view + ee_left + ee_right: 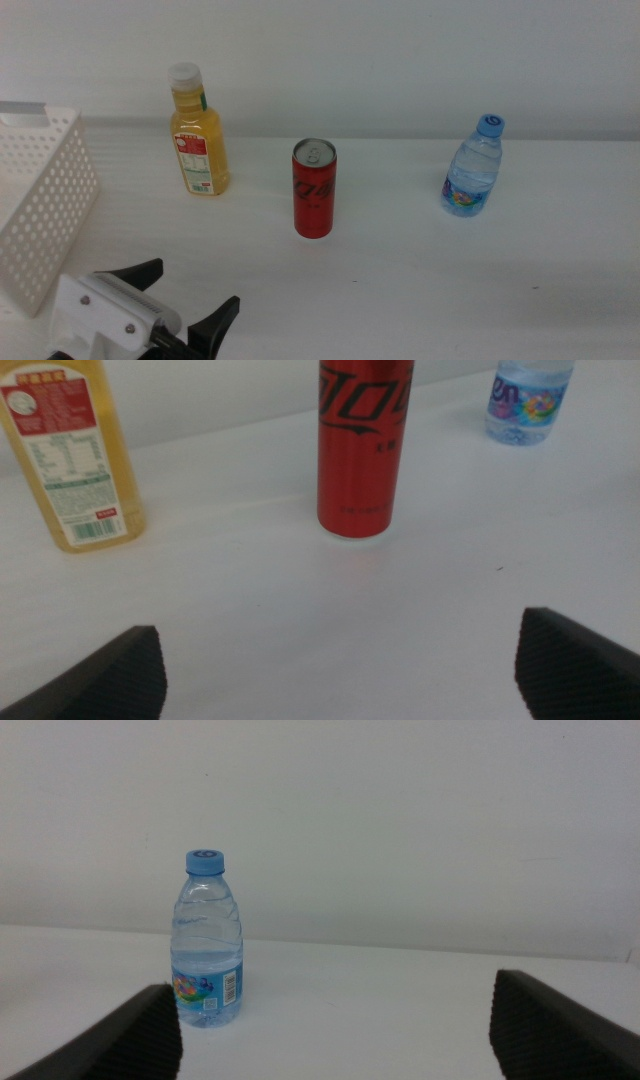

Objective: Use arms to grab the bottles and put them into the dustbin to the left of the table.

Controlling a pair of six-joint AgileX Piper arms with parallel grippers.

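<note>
Three containers stand upright on the white table [450, 290]: a yellow juice bottle [200, 135] at the back left, a slim red can [314, 190] in the middle, and a clear blue-capped water bottle [472, 170] to the right. My left gripper [180, 297] hangs open near the table's front left, well short of the can [362, 450], with the juice bottle [75, 460] and water bottle [525, 400] also ahead of it. My right gripper [335, 1035] is open and empty, facing the water bottle [208, 945] from a distance; it is outside the middle view.
The white perforated dustbin [40, 200] stands at the left edge of the table, just left of my left gripper. A pale wall rises behind the table. Bare tabletop separates the containers from one another.
</note>
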